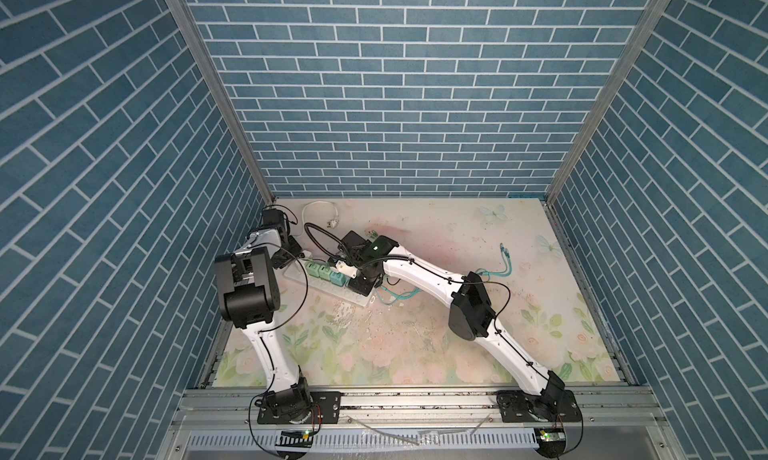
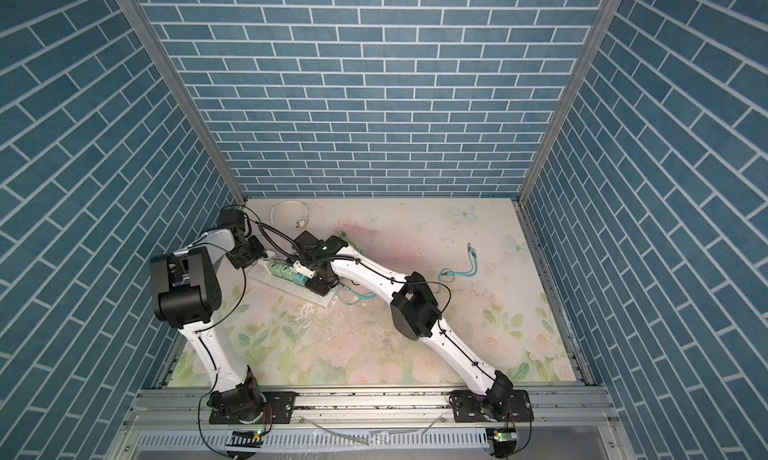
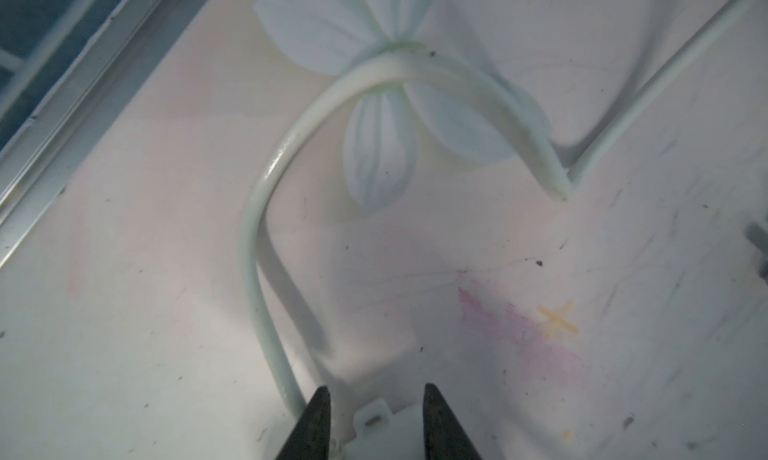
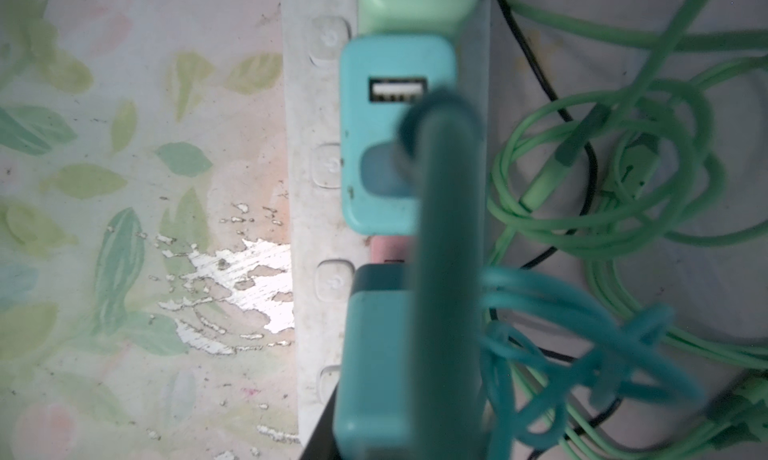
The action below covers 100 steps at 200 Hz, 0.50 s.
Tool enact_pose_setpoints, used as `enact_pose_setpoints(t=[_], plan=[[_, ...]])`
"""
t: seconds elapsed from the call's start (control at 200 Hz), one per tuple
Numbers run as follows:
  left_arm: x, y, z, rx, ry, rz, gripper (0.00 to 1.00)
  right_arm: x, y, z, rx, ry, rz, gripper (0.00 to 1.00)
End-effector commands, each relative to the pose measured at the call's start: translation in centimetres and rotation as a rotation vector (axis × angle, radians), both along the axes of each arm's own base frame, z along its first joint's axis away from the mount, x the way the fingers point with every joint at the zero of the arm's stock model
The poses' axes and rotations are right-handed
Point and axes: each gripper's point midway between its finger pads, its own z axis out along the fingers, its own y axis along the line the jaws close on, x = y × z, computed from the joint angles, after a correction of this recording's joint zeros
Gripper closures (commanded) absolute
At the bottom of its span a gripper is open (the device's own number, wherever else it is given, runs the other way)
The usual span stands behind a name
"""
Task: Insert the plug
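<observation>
A white power strip [image 1: 322,287] lies on the floral mat, left of the middle in both top views. Mint and teal chargers [image 1: 324,272] stand plugged into it in a row. In the right wrist view my right gripper [image 4: 399,437] is shut on a teal plug block [image 4: 382,374], held over the power strip [image 4: 320,187] beside a plugged teal charger [image 4: 386,166] with a USB port. A blurred teal cable [image 4: 449,229] hides part of that charger. My left gripper [image 3: 376,424] is closing on the power strip's white end [image 3: 382,431], where its cord [image 3: 253,237] leaves.
Green and teal cables [image 4: 623,166] lie coiled beside the strip. More teal leads [image 1: 498,266] trail to the right. A loose white cable [image 1: 320,210] lies by the back wall. The mat has a worn patch [image 1: 343,312]. Brick-patterned walls close three sides.
</observation>
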Motion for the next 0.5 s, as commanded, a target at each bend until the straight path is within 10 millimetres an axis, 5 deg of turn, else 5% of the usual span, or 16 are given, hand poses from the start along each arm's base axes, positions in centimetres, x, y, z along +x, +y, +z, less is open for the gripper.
enact_pose_setpoints(t=[0.0, 0.17, 0.495], plan=[[-2.8, -2.2, -3.4, -0.045, 0.147, -0.048, 0.64, -0.8, -2.5, -0.8, -0.089, 0.042, 0.012, 1.0], [-3.2, -3.2, -2.8, -0.075, 0.132, -0.061, 0.65, -0.8, -2.7, -0.9, -0.1, 0.046, 0.014, 1.0], [-4.6, -9.3, -2.2, -0.14, 0.095, -0.127, 0.67, -1.9, -4.6, -0.9, -0.144, 0.066, 0.019, 1.0]])
